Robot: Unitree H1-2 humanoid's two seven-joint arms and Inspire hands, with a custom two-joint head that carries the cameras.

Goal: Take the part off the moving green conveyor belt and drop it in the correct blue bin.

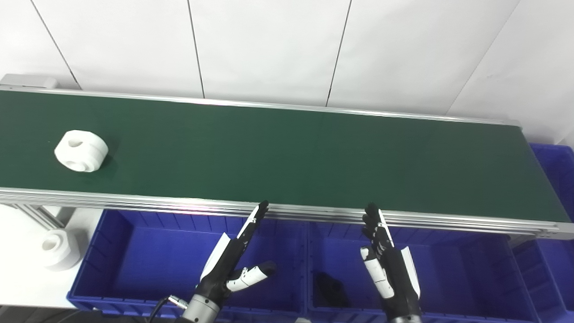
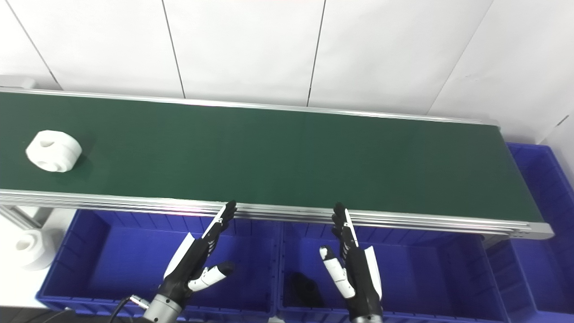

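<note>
White part [image 1: 81,150] sat at the far left of the green conveyor belt [image 1: 287,152], well apart from both hands; left hand [image 1: 233,260] and right hand [image 1: 388,264] hovered empty over the blue bins [image 1: 134,269], fingers straight and together, thumbs splayed, likely staged to intercept it.

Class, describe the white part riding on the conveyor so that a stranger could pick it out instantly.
Find the long green conveyor belt running across the picture, and follow it to its far left end. There lies a chunky white ring-shaped part, alone on the belt. A similar white part sits lower, off the belt, beside the left blue bin.
</note>
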